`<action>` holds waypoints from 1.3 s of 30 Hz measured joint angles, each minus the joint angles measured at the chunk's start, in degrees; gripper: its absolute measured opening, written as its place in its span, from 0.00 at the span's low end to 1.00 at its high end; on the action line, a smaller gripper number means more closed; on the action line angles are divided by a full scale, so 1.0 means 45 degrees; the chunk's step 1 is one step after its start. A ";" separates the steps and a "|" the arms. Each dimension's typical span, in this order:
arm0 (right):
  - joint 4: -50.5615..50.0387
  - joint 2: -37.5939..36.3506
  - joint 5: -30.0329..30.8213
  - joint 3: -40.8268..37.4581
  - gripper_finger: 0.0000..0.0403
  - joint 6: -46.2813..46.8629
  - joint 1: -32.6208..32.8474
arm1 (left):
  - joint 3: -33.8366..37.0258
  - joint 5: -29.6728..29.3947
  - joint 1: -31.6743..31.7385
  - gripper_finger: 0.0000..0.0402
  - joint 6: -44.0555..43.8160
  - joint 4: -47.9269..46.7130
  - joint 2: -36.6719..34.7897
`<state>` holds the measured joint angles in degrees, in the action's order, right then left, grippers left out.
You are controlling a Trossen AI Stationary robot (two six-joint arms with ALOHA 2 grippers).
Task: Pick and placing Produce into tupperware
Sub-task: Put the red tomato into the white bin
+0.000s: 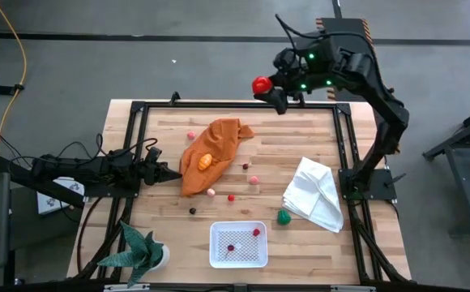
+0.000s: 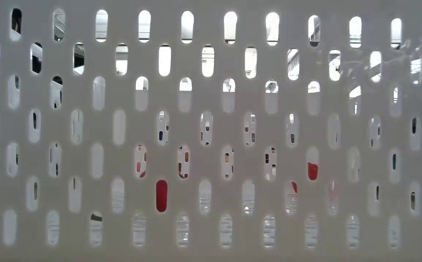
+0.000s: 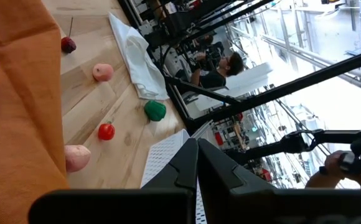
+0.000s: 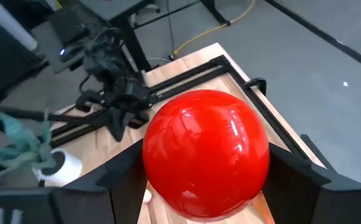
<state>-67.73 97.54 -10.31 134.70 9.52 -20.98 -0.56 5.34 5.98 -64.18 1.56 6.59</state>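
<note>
My right claw (image 1: 266, 88) was raised beyond the far edge of the desk (image 1: 170, 138), well away from the white container (image 1: 237, 244). Its fingers stood wide and were clamped on a shiny red ball (image 1: 261, 84), one finger on either side. From my right wrist the ball (image 4: 205, 152) filled most of what I saw, with the corner of the desk behind it.

My left claw (image 1: 173, 174) lay low over the desk, far from the container on its left side, with its fingers pressed fully together and nothing between them. Its tip was just beside the orange cloth (image 1: 211, 150). An orange piece (image 1: 206, 161) rested on that cloth.

The container sat at the near edge of the desk, about midway along it. Two small red pieces (image 1: 257, 232) lay inside it, one near its right wall and one nearer the middle.

More tiny fruits were scattered on the bare wood between the cloth and the container: a pink piece (image 1: 211, 192), a red one (image 1: 231, 197) and a dark one (image 1: 193, 210). A green piece (image 1: 284, 216) lay just right of the container, touching the near corner of the folded white cloth (image 1: 314, 193). A small potted plant (image 1: 142, 251) stood left of the container. The container's perforated wall (image 2: 211, 131) blocked the low camera.
</note>
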 joint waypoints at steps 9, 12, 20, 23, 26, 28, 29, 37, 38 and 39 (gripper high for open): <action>-0.0622 -0.0428 -0.0070 -0.0113 0.62 -0.0101 0.1038 | 0.0000 0.0000 0.0000 0.00 0.0000 0.0000 -0.0004; -0.0625 -0.0457 -0.0385 -0.0113 0.62 -0.0126 0.1588 | 0.0000 0.0000 0.0000 0.00 -0.0001 0.0000 -0.0001; -0.0600 -0.0486 -0.0811 -0.0113 0.62 -0.0131 0.3567 | 0.0000 -0.0001 0.0000 0.00 -0.0004 0.0000 0.0000; -0.0592 -0.0486 -0.0815 -0.0113 0.62 -0.0131 0.4393 | -0.0002 0.0000 0.0000 0.00 -0.0003 -0.0004 -0.0005; -0.0562 -0.0483 -0.0810 -0.0113 0.62 -0.0142 0.5239 | -0.0004 -0.0002 0.0000 0.00 -0.0004 -0.0001 -0.0002; -0.0518 -0.0481 -0.0810 -0.0113 0.62 -0.0136 0.5805 | 0.0000 0.0000 0.0000 0.00 -0.0003 0.0000 -0.0003; -0.0486 -0.0481 -0.0810 -0.0113 0.62 -0.0136 0.6090 | -0.0003 0.0000 0.0000 0.00 -0.0003 0.0000 -0.0005; -0.0311 -0.0481 -0.0810 -0.0113 0.62 -0.0034 0.8298 | 0.0000 0.0000 0.0000 0.00 -0.0001 0.0000 -0.0001; -0.0313 -0.0481 -0.0810 -0.0113 0.62 0.0013 0.8535 | -0.0003 0.0000 0.0000 0.00 -0.0003 -0.0001 -0.0005; -0.0303 -0.0481 -0.0810 -0.0113 0.62 0.0089 0.8764 | -0.0001 0.0000 0.0000 0.00 -0.0002 0.0000 -0.0003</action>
<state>-69.09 95.37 -13.96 134.19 9.92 18.45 -0.56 5.34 5.98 -64.19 1.56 6.57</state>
